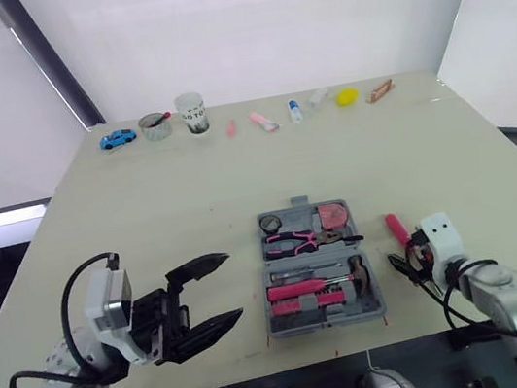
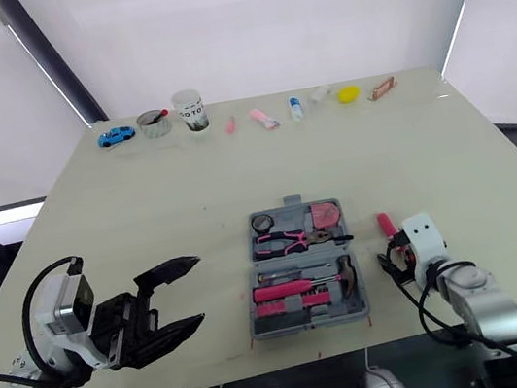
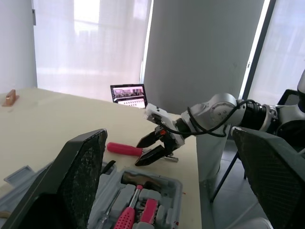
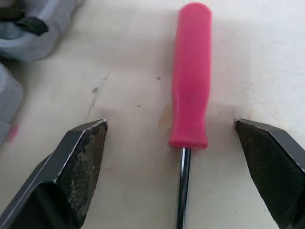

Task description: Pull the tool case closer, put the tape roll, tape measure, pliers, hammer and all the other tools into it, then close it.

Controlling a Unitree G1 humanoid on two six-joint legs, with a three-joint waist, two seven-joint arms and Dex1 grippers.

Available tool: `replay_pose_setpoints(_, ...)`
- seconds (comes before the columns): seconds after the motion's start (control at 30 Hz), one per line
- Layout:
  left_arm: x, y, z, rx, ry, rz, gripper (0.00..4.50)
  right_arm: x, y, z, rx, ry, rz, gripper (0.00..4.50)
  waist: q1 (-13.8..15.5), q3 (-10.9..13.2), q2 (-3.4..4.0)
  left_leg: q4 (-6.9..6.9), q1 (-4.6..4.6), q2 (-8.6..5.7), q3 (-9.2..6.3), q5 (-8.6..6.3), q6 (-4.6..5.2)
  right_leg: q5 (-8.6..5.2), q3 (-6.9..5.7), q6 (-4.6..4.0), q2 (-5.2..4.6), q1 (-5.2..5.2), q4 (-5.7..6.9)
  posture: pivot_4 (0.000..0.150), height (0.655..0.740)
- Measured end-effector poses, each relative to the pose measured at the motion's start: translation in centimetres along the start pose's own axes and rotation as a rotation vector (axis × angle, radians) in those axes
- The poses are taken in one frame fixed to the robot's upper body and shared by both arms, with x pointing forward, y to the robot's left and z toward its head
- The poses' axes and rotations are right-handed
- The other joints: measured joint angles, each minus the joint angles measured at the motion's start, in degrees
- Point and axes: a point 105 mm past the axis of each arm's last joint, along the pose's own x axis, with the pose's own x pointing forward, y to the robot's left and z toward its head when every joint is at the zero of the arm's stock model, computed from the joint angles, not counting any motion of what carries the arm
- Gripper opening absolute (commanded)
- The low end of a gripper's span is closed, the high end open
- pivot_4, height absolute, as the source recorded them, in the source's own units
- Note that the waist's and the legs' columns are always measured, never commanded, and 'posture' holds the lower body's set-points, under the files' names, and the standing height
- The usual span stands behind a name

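Observation:
The grey tool case lies open near the table's front edge. It holds a red tape measure, pink-handled pliers, a hammer and other pink tools. To its right a pink-handled screwdriver lies on the table. My right gripper is open low over the screwdriver's metal shaft, and in the right wrist view the screwdriver runs between the two fingers, just ahead of their tips. My left gripper is open and empty, above the table left of the case.
Small items line the table's far edge: a blue toy car, a bowl, a white cup, a yellow object and several others. A laptop stands beyond the table on my right side.

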Motion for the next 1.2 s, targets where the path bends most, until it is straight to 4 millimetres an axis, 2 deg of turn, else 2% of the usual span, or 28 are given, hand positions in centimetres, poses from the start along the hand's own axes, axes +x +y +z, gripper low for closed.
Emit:
replay_pose_setpoints(0.17, 0.1, 0.2, 0.2, 0.013, 0.006, -0.008, 4.5, 0.4, -0.2, 0.0, 0.026, -0.048, -0.039, 4.44, 0.0, 0.0, 0.01, 0.0, 0.01, 0.0, 0.0, 0.0, 0.0, 0.0, 0.03, -0.01, 0.0, -0.01, 0.0, 0.15, 0.74)
replay_pose_setpoints(0.27, 0.0, 0.3, 0.1, 0.013, 0.011, -0.012, 4.5, 0.5, -0.6, 0.0, 0.042, -0.068, -0.069, 3.68, 0.1, 0.0, 0.01, 0.0, 0.0, 0.0, 0.0, 0.0, 0.0, 0.0, 0.03, -0.02, -0.01, 0.0, -0.01, 0.15, 0.74)
replay_pose_setpoints(0.37, 0.0, 0.4, 0.2, 0.019, 0.01, -0.02, 4.5, 0.4, -0.9, -0.1, 0.048, -0.076, -0.081, 2.14, 0.1, 0.0, 0.01, 0.0, -0.01, 0.0, -0.01, 0.0, 0.0, 0.0, 0.03, -0.02, -0.01, -0.01, -0.01, 0.15, 0.74)
replay_pose_setpoints(0.5, 0.2, 0.5, 0.4, 0.027, 0.009, -0.031, 4.5, 0.1, -0.9, -0.4, 0.057, -0.086, -0.085, 0.4, 0.1, 0.0, 0.01, 0.0, 0.0, 0.0, -0.01, 0.0, 0.0, 0.0, 0.03, -0.02, -0.01, -0.01, 0.0, 0.15, 0.74)
replay_pose_setpoints(0.7, 0.2, 0.6, 0.2, -0.017, 0.003, -0.019, 4.5, -0.4, -0.7, -0.6, 0.055, -0.108, -0.05, 0.39, 0.2, 0.0, 0.03, 0.0, 0.0, 0.0, -0.03, 0.0, 0.0, 0.0, 0.04, -0.01, -0.02, 0.0, -0.01, 0.15, 0.74)
replay_pose_setpoints(0.8, 0.2, 0.7, 0.2, -0.062, -0.01, -0.006, 4.5, -1.0, 0.0, 0.7, 0.012, -0.159, 0.068, 0.39, 0.2, 0.1, 0.1, 0.0, -0.01, 0.0, -0.05, 0.0, 0.0, 0.0, 0.05, -0.01, -0.01, -0.02, 0.0, 0.15, 0.74)
replay_pose_setpoints(0.87, 0.1, 0.7, 0.2, -0.085, -0.018, -0.006, 4.5, -2.2, 1.2, 2.0, -0.096, -0.185, 0.211, 0.39, 0.1, 0.1, 0.14, -0.01, 0.0, 0.0, -0.05, 0.0, 0.0, 0.0, 0.07, 0.0, -0.02, -0.03, -0.01, 0.15, 0.74)
replay_pose_setpoints(0.9, 0.0, 0.6, 0.2, -0.096, -0.017, -0.007, 4.5, -3.2, 2.3, 2.9, -0.208, -0.19, 0.328, 0.39, 0.1, 0.1, 0.12, 0.0, 0.0, 0.01, -0.05, 0.0, 0.0, 0.0, 0.07, 0.0, -0.01, -0.03, 0.0, 0.15, 0.74)
replay_pose_setpoints(0.93, 0.0, 0.6, 0.2, -0.098, -0.015, -0.007, 4.5, -3.4, 2.5, 3.0, -0.23, -0.189, 0.35, 0.39, 0.1, 0.1, 0.13, -0.01, 0.01, 0.01, -0.05, 0.0, 0.0, 0.0, 0.08, 0.0, -0.01, -0.03, -0.02, 0.15, 0.74)
replay_pose_setpoints(0.97, -0.5, 0.4, 0.2, -0.113, -0.002, -0.006, 4.5, -4.2, 3.7, 3.6, -0.341, -0.184, 0.462, 0.39, 0.0, 0.1, 0.08, -0.01, 0.02, 0.03, -0.05, 0.0, 0.0, -0.01, 0.03, 0.0, 0.03, -0.02, -0.01, 0.15, 0.74)
replay_pose_setpoints(1.0, -0.5, 0.4, 0.2, -0.115, 0.001, -0.007, 4.5, -4.4, 3.9, 3.7, -0.363, -0.179, 0.48, 0.39, 0.0, 0.1, 0.09, -0.01, 0.02, 0.03, -0.05, 0.0, 0.0, -0.01, 0.05, 0.0, 0.02, -0.03, -0.01, 0.15, 0.74)
replay_pose_setpoints(1.17, -3.1, -0.4, 0.1, -0.146, 0.074, -0.006, 4.5, -6.1, 7.3, 5.3, -0.657, -0.09, 0.781, 0.39, -0.1, 0.1, 0.1, 0.0, 0.05, 0.05, -0.03, 0.0, 0.01, -0.14, 0.06, -0.2, 0.02, -0.07, 0.02, 0.15, 0.74)
replay_pose_setpoints(1.2, -3.3, -0.4, 0.0, -0.149, 0.082, -0.005, 4.5, -6.1, 7.5, 5.4, -0.668, -0.084, 0.792, 0.39, -0.1, 0.1, 0.1, 0.0, 0.05, 0.05, -0.03, 0.0, 0.01, -0.14, 0.06, -0.21, 0.02, -0.07, 0.01, 0.15, 0.74)
